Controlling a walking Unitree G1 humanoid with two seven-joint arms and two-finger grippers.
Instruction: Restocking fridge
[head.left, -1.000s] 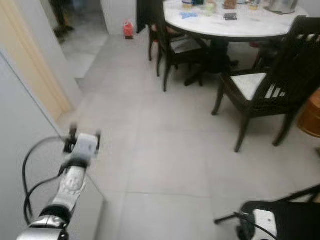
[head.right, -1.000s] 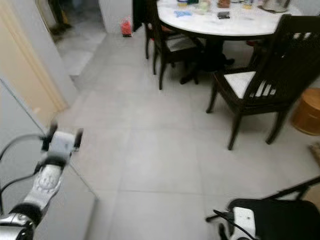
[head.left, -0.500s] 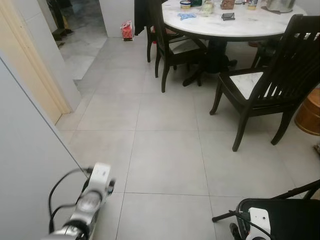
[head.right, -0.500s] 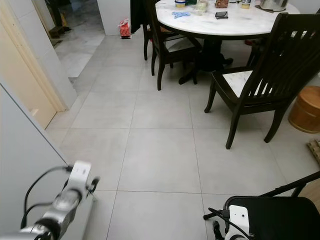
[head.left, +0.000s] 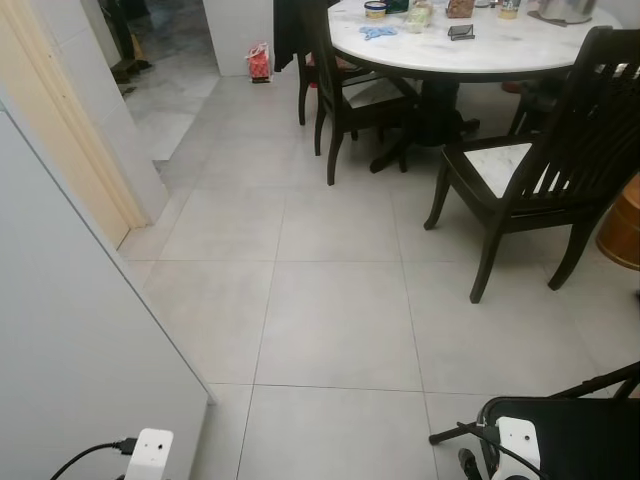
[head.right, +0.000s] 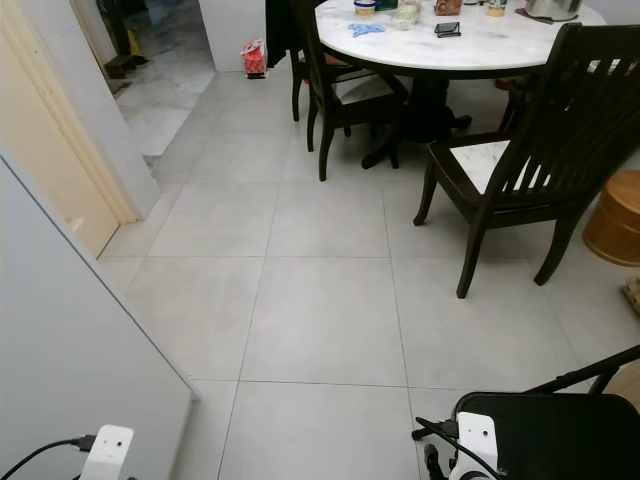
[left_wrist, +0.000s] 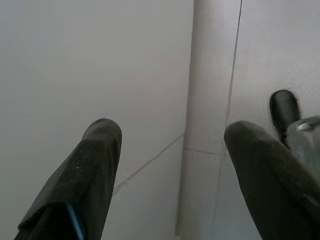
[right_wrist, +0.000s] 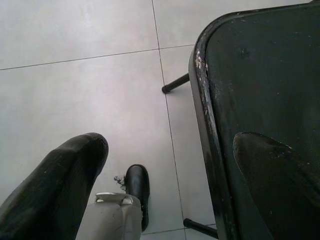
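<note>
Risk, largest first: the grey fridge door (head.left: 70, 330) stands close on the robot's left, its edge running down to the tiled floor (head.left: 330, 320). A step or swing of the left arm here could knock that edge; judged likely because the left gripper (left_wrist: 172, 175) hangs just beside the panel. The black stool (right_wrist: 260, 100) sits just under the right gripper (right_wrist: 165, 185); lowering that arm could strike its rim. The dark chair (head.left: 540, 190) and round table (head.left: 470, 45) stand well apart and pose little risk.

Fingers: both grippers spread wide, holding nothing. No item to restock is in hand; small things lie on the table, too small to identify.

Change: a second ago the left arm was raised along the door; now only its wrist shows at the lower frame edge. The right gripper has stayed low.
</note>
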